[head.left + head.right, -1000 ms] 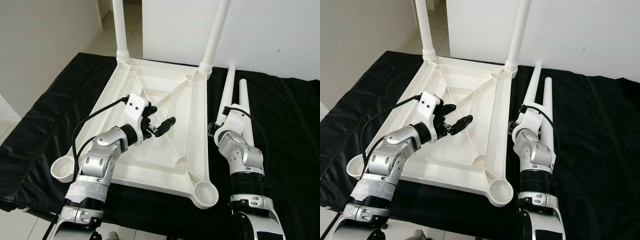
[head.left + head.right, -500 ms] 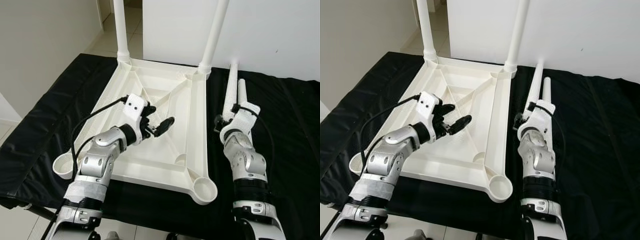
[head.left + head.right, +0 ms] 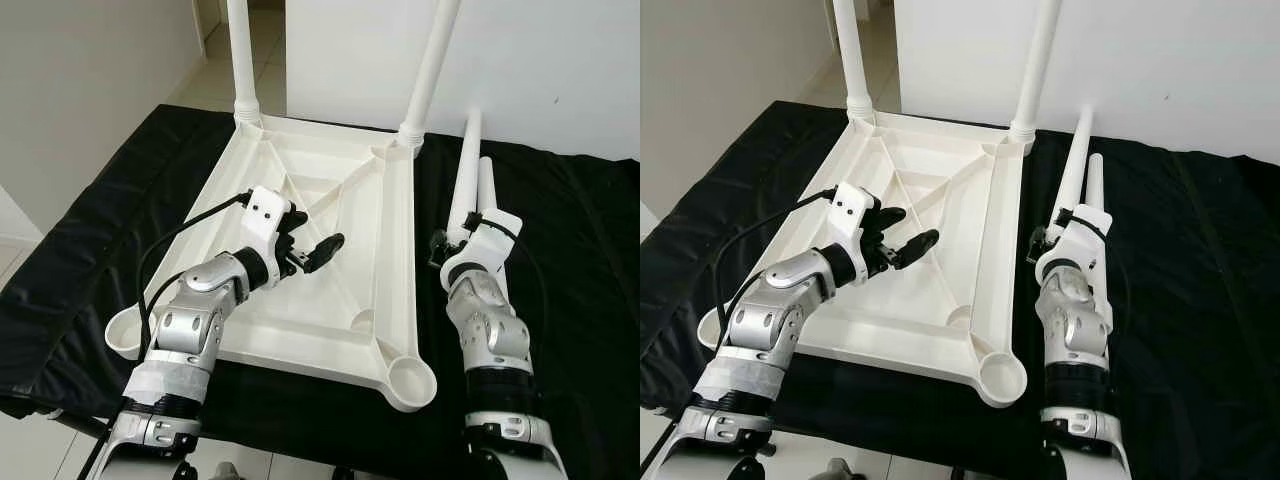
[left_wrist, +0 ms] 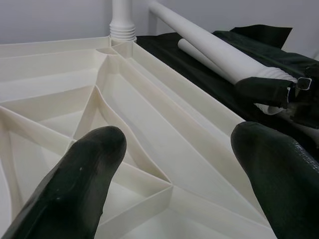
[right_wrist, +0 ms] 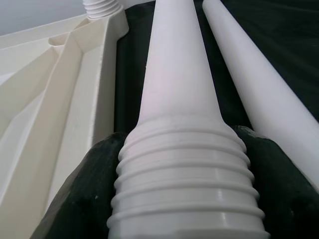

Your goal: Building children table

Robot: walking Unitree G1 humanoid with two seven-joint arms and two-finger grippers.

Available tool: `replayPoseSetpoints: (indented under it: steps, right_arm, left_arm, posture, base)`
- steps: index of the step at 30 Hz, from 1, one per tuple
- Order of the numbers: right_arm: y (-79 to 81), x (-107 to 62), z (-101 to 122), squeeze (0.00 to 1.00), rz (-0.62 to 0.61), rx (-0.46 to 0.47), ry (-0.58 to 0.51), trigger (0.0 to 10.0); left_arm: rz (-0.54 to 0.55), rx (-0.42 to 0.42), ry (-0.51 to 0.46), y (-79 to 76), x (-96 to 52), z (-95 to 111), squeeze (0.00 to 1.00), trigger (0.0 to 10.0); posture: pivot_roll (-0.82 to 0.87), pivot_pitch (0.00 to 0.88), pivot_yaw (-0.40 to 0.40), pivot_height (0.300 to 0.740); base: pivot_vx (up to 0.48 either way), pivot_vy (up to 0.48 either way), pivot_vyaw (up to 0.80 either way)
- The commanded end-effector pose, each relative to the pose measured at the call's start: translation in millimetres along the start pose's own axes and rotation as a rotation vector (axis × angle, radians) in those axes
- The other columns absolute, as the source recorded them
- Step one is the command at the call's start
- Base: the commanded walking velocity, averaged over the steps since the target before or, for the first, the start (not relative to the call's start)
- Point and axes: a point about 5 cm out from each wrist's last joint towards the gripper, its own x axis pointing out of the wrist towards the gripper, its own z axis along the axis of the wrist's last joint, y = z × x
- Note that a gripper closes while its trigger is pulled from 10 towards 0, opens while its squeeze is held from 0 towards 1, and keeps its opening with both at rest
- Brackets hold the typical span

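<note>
While right gripper (image 5: pixel 179 199) clamps leg (image 5: pixel 174 84) by its threads | left gripper (image 3: pixel 312 250) open over tabletop (image 3: pixel 395 250) | risk: leg slipping or cross-threading at near-right socket (image 3: pixel 410 381).

- The white table top (image 3: pixel 330 260) is looking like smooth, hard plastic with a soft shine.
- The white leg (image 5: pixel 179 99) is showing smooth plastic with ridged screw rings.
- The black cloth (image 3: pixel 580 250) is looking soft and wrinkly.
- The black fingers (image 4: pixel 75 184) are looking rubbery and dull.
</note>
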Motion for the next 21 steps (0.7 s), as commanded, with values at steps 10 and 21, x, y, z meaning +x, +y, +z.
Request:
replayPoseSetpoints:
  steps: [10, 21]
  right_arm:
    - [-1.9, -28.5, -12, 0.00, -0.007, -0.067, -0.090, 10.0]
    - [8.8, -61.3, 14, 0.00, 0.202, -0.075, -0.427, 10.0]
  left_arm:
    - [0.070, 0.023, -0.006, 5.1, -2.5, 2, 0.00, 10.0]
    - [0.014, 0.012, -0.025, 11.4, -3.0, 11, 0.00, 10.0]
  posture:
    - [-0.03, 0.053, -0.018, 0.740]
    - [-0.03, 0.064, 0.006, 0.740]
  base:
    - [0.000, 0.000, 0.00]
    - [0.000, 0.000, 0.00]
